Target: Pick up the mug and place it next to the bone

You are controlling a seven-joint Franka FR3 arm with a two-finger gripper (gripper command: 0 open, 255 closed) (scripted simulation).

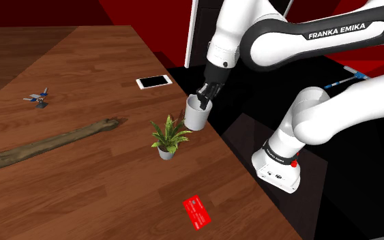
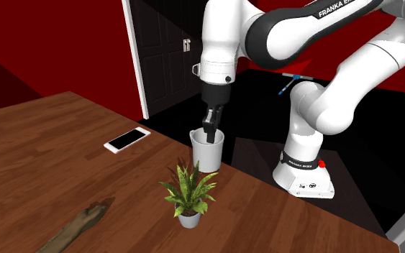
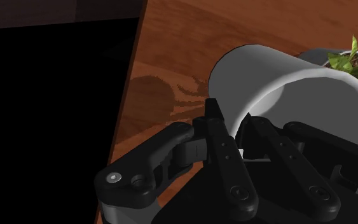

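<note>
A white-grey mug (image 1: pixel 197 116) hangs at the table's near edge, close to the arm. My black gripper (image 1: pixel 204 99) is shut on its rim, one finger inside the mug and one outside. The same grip is seen from the front, with the gripper (image 2: pixel 209 134) over the mug (image 2: pixel 207 152). Along the hand, the mug (image 3: pixel 285 83) sits tilted between the fingers of the gripper (image 3: pixel 231 121), and its shadow lies apart from it on the wood. The bone (image 1: pixel 47 144), long, brown and rough, lies far off toward the shoulder view's left.
A small potted plant (image 1: pixel 168 140) stands just beside the mug, between it and the bone. A white phone (image 1: pixel 154 82) lies further back, a red card (image 1: pixel 196 211) near the front edge, a small blue toy (image 1: pixel 39 98) at the far left. The table edge (image 1: pixel 231 153) runs close by.
</note>
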